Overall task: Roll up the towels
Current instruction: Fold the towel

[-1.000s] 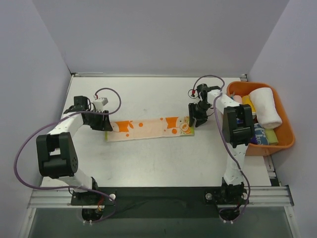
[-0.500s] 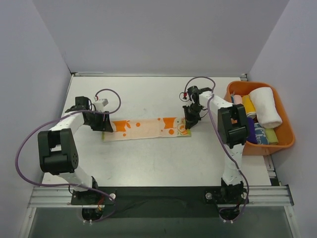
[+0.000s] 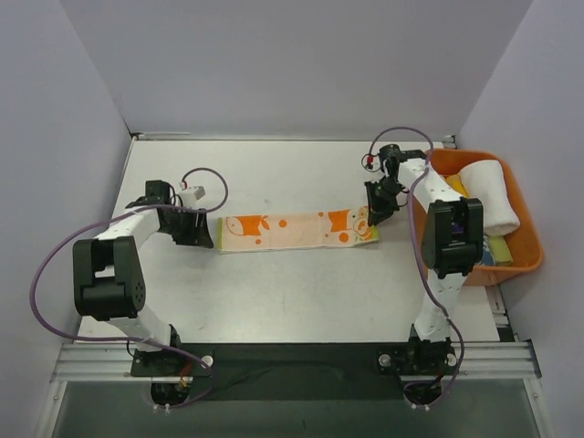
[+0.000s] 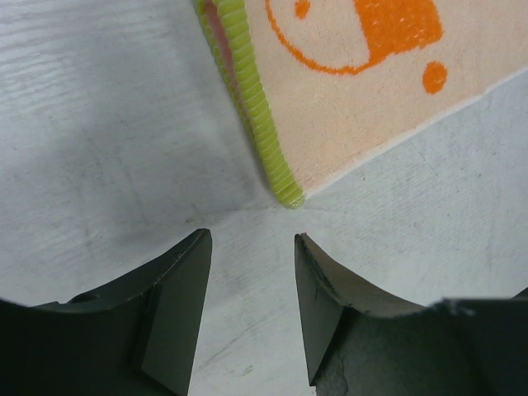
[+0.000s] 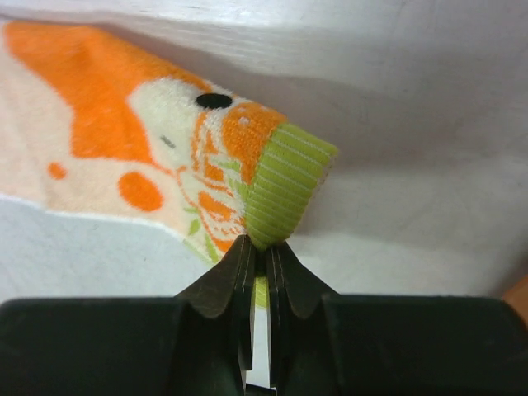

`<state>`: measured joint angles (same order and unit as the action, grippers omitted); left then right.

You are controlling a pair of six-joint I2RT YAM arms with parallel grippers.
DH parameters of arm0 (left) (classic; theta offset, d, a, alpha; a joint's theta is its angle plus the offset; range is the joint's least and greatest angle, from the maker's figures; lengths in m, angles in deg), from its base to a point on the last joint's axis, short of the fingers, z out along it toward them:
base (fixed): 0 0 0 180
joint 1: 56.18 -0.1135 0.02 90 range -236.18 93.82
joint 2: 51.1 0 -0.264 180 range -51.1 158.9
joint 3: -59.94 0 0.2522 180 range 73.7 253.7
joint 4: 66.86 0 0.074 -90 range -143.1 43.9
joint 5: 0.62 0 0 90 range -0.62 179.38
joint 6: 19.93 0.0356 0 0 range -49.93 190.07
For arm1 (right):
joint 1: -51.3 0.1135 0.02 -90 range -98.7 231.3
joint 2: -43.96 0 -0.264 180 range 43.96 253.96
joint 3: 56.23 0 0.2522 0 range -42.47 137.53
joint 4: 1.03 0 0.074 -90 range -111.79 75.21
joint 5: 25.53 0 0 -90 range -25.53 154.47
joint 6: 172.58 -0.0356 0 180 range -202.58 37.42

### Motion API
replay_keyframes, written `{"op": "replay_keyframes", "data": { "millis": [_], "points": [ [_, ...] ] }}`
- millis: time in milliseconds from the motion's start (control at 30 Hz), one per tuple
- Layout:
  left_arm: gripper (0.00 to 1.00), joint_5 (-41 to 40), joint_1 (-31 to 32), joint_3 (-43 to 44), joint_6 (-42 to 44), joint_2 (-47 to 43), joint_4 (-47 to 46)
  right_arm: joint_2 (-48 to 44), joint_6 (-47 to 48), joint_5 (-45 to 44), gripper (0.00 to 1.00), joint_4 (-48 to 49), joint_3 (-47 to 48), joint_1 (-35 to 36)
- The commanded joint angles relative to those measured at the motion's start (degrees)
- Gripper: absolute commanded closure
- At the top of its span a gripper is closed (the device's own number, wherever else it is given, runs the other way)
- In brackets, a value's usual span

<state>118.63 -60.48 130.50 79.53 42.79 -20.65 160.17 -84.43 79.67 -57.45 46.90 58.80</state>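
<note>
Cream cloth with orange blotches, the towel (image 3: 297, 230) lay flat and stretched lengthwise on the tabletop (image 3: 274, 292) between my two arms. My right jaws were pinched tight on the green right hem (image 5: 285, 186), and that corner was raised a little off the surface. My left jaws stood parted just short of the green left hem (image 4: 252, 107), not touching it. Beside my right arm, the orange bin (image 3: 522, 263) held a white rolled towel (image 3: 489, 196) and smaller coloured rolls (image 3: 456, 189).

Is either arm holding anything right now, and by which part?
The right gripper pinches the cream-and-orange towel by its green-hemmed end; the left gripper is open, holding nothing.
</note>
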Motion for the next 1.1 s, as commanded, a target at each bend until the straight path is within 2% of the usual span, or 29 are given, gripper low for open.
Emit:
{"op": "replay_keyframes", "data": {
  "millis": [0,167,400,733,1000,1067],
  "points": [
    [0.45,2.12,1.39,0.07,-0.84,-1.87,-0.36,-5.72,3.25,0.61,1.00,-4.72,3.80,1.81],
    [0.46,1.68,2.45,1.56,-2.68,1.82,-2.73,-6.51,3.25,3.95,1.00,-5.07,7.13,5.66],
    [0.57,3.53,3.41,4.02,-5.23,6.48,-6.34,-3.01,2.03,7.47,1.00,-4.98,12.40,13.48],
    [0.65,5.72,3.86,3.85,-7.17,10.26,-8.72,6.48,-2.02,9.14,1.00,-4.81,24.18,18.85],
    [0.67,5.99,3.86,2.71,-7.70,10.53,-9.95,11.94,-3.43,8.70,1.00,-4.02,29.20,22.64],
    [0.67,6.08,5.53,2.71,-7.61,10.62,-9.86,12.73,-3.87,8.70,1.00,-3.75,30.25,23.08]
  ]
}}
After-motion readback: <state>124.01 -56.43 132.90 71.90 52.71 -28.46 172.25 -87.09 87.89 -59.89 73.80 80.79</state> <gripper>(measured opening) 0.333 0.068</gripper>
